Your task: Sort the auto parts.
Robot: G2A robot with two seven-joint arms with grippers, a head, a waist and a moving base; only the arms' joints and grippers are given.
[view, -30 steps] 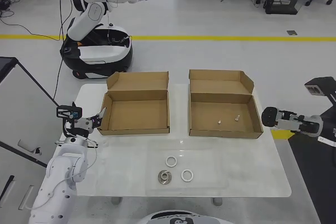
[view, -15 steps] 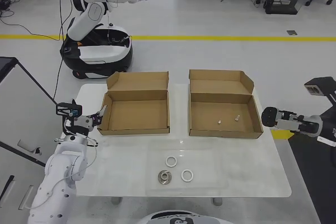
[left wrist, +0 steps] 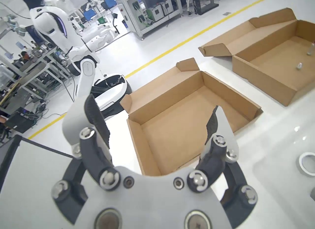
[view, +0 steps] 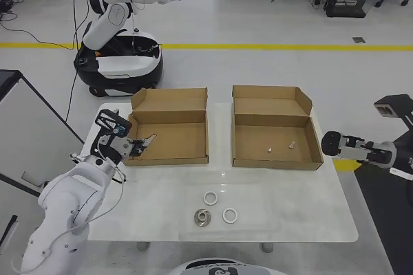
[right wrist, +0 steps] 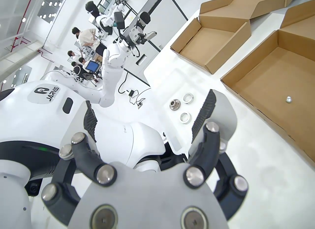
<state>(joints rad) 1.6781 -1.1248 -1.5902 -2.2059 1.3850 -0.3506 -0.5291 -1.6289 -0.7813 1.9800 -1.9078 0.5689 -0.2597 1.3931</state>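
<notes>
Two white rings and a metal flanged hub lie on the white table near its front edge. Two small bolts stand in the right cardboard box. The left cardboard box holds nothing. My left gripper hangs open and empty over that box's near left corner; the left wrist view shows the same gripper. My right gripper is off the table's right edge beside the right box, open and empty.
Both boxes have their lids folded back toward the far table edge. Another white robot on a dark base stands behind the table. A dark-edged cabinet stands left of the table.
My left arm has swung right from the table's left edge to the left box's near left corner, gripper still open. The right arm and the parts have not moved.
</notes>
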